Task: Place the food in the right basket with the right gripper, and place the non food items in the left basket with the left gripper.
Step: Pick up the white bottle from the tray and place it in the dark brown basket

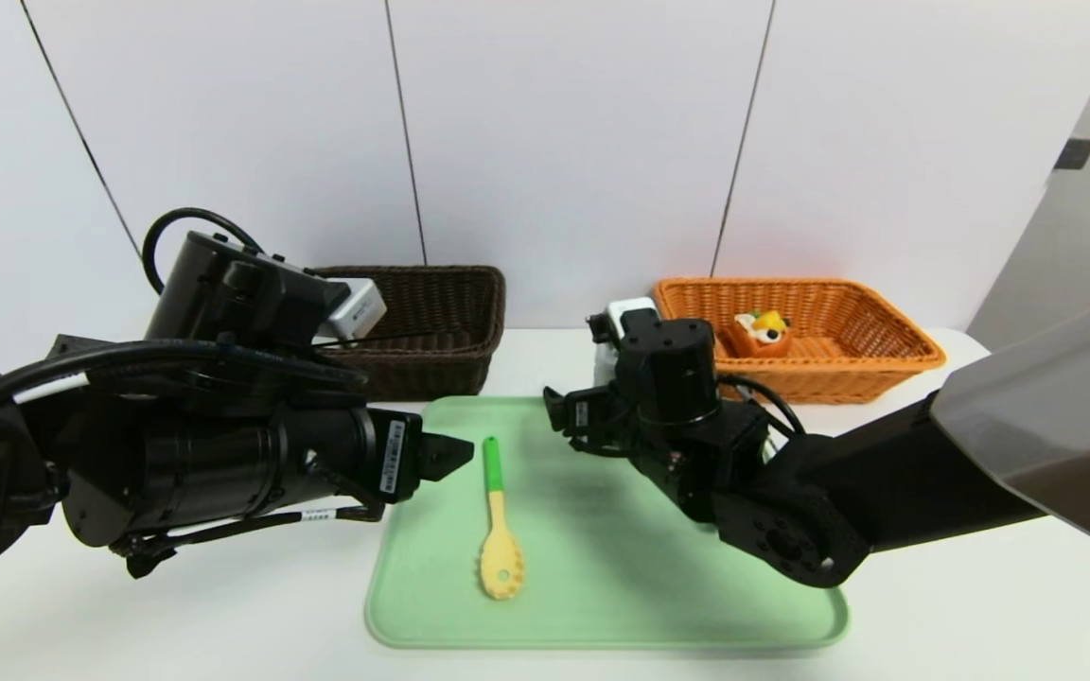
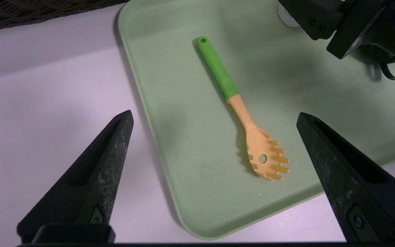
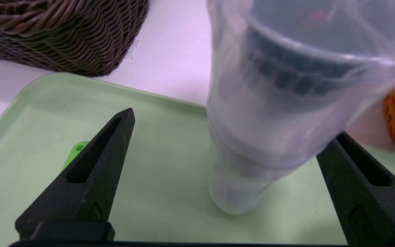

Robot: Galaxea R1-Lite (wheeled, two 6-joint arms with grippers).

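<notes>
The food, a toy cake wedge [image 1: 761, 331], lies in the orange right basket [image 1: 886, 364]. Of the non food items, a yellow slotted spoon with a green handle [image 1: 498, 530] [image 2: 242, 113] lies flat on the green tray [image 1: 621, 586]. A white bottle with a clear cap [image 3: 238, 154] stands upright at the tray's back. My right gripper [image 3: 233, 124] [image 1: 566, 416] is open around the bottle, with a gap showing at one finger. My left gripper [image 2: 214, 116] [image 1: 446, 454] hangs open over the tray's left edge, just left of the spoon handle. The dark brown left basket [image 1: 441, 326] stands behind it.
The baskets stand at the back of the white table [image 1: 223, 624], against the white wall. The right arm stretches across the tray's right half. The tray's raised rim [image 2: 156, 137] runs under the left gripper.
</notes>
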